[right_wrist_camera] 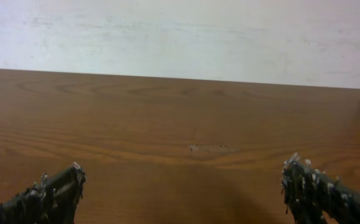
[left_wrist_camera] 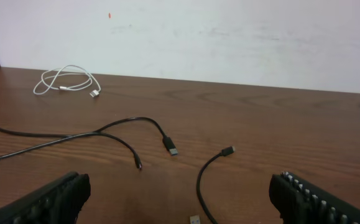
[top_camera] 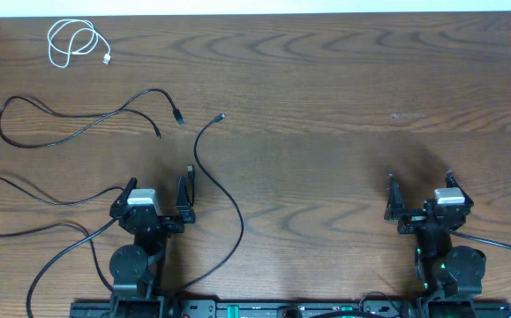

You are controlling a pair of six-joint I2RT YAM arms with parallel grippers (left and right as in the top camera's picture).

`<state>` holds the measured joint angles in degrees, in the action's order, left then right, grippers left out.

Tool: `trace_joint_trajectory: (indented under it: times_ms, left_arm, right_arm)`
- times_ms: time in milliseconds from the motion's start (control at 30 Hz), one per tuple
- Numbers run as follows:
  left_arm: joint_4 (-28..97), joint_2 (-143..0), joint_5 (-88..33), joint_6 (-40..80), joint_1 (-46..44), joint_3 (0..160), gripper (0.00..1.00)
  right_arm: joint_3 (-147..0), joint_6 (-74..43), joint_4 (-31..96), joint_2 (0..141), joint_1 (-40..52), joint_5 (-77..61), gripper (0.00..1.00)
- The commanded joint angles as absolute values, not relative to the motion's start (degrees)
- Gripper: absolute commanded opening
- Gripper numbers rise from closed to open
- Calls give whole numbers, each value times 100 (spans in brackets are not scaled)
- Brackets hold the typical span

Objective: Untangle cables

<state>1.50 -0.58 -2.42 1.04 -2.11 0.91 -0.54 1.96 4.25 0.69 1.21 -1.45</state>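
Observation:
A short white cable (top_camera: 71,42) lies coiled at the far left; it also shows in the left wrist view (left_wrist_camera: 68,81). A black cable (top_camera: 87,124) with two plug ends lies spread on the left (left_wrist_camera: 130,134). Another black cable (top_camera: 229,199) curves from a plug near the middle down toward the front edge (left_wrist_camera: 207,171). A third black cable (top_camera: 26,190) runs in from the left edge. My left gripper (top_camera: 158,190) is open and empty (left_wrist_camera: 180,199), a small plug just in front of it. My right gripper (top_camera: 420,187) is open and empty (right_wrist_camera: 183,193) over bare wood.
Thicker black wires (top_camera: 61,256) loop from the left arm base, and one (top_camera: 502,243) leaves the right base. The white wall (right_wrist_camera: 180,37) borders the table's far edge. A small pale scuff (top_camera: 405,115) marks the wood on the right.

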Motion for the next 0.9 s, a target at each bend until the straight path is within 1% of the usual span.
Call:
trace_joint_trajectory:
  times_ms: [0,867]
  left_arm:
    - [421,-23,-40,5,-239,23,97]
    - [421,-23,-40,5,-239,23,97]
  right_arm:
    - [-34,327,445,27,143,-32,99]
    - [-34,392,440,30,145,-36,99]
